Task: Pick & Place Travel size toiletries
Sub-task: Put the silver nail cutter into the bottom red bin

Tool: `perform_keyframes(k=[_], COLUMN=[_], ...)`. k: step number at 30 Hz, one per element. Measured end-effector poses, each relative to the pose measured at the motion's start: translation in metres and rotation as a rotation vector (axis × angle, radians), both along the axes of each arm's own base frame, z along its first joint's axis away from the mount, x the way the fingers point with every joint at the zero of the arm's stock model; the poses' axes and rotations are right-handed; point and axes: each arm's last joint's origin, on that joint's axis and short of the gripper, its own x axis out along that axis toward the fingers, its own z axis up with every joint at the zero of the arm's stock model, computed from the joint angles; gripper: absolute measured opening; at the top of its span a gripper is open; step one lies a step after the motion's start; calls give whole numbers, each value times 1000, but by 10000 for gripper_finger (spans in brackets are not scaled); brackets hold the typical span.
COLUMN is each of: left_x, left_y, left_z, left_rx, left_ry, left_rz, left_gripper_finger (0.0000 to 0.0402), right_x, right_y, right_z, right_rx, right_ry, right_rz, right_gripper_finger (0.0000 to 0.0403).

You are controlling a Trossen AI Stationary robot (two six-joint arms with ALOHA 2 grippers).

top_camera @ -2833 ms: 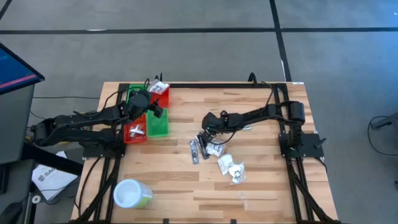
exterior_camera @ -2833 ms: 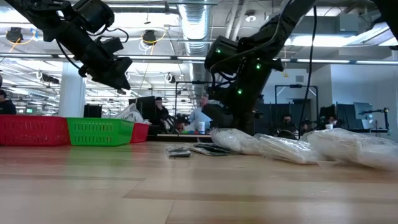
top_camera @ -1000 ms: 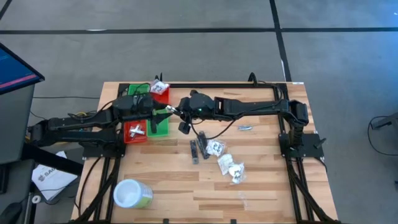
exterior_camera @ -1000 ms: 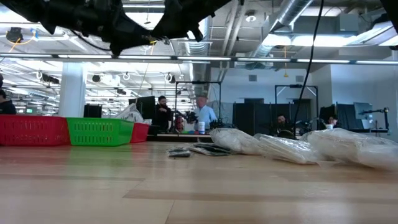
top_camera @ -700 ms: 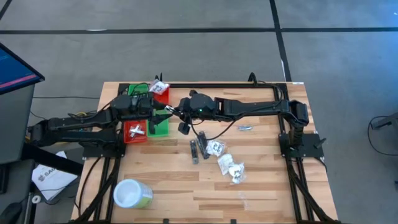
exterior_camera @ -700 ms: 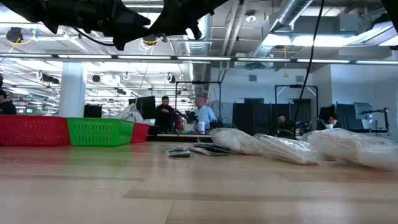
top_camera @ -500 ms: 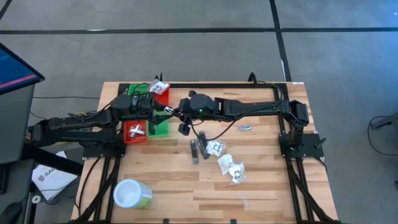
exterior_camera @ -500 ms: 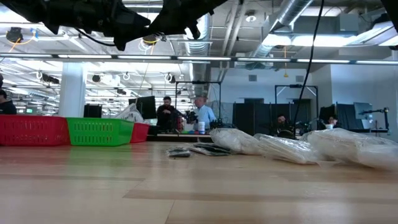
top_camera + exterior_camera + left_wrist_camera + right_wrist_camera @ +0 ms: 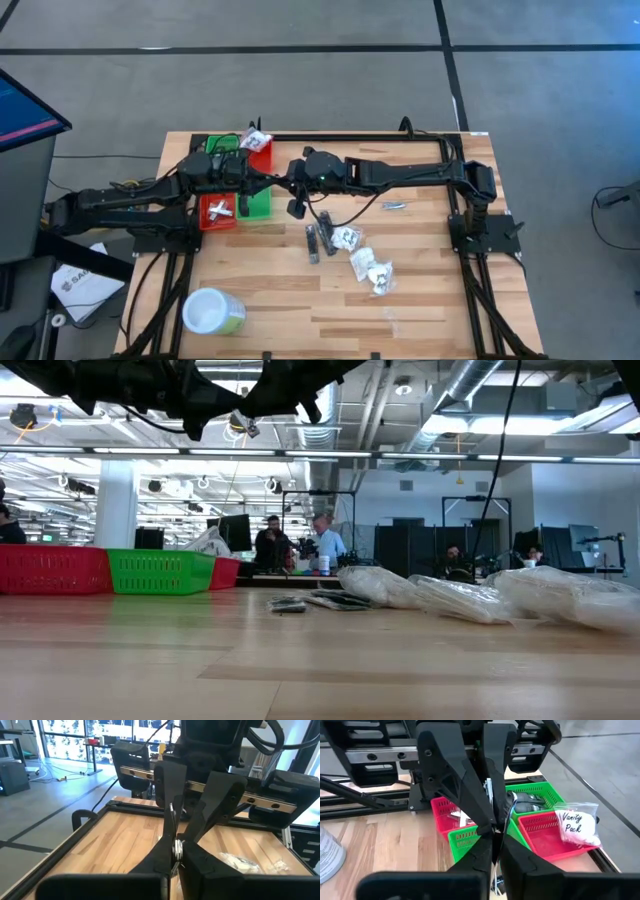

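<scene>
Your two grippers meet tip to tip in the air above the worktop (image 9: 420, 290), just beside the green bin (image 9: 254, 198). The left gripper (image 9: 262, 180) reaches in from the bins' side and the right gripper (image 9: 283, 183) from the opposite side. Between them sits a thin clear plastic packet, seen in both wrist views standing roughly upright. Your left gripper's fingers (image 9: 197, 862) are closed to a narrow gap around the packet, and your right gripper's fingers (image 9: 515, 852) are pinched in on it as well, so both appear to have hold of it at once. The rest of the toiletries lie on the worktop well apart from this: two dark tubes (image 9: 318, 241) side by side, with white crinkly packets (image 9: 369, 268) trailing away from them. A packet labelled "Vanity Pack" (image 9: 578, 826) rests in a red bin (image 9: 547, 834), and another red bin (image 9: 217, 213) holds a white item.
</scene>
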Motion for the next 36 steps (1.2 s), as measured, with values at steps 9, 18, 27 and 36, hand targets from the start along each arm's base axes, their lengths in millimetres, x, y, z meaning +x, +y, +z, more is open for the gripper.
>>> perform_keyframes(k=[9,18,27,36], left_x=[0,-1,-16,-47], left_y=[0,2,2,-4], left_z=[0,-1,-7,-10], left_rx=[-3,-7,-24,-105], left_ry=[-1,16,124,207], left_rz=[9,58,213,370], left_gripper_finger=[5,4,4,4], right_x=[0,-2,-7,-15], right_y=[0,3,10,16], right_z=[0,-5,-14,-31], right_rx=[2,5,23,56], right_ry=[4,62,156,285], right_rz=[12,18,25,16], right_gripper_finger=[52,82,82,82])
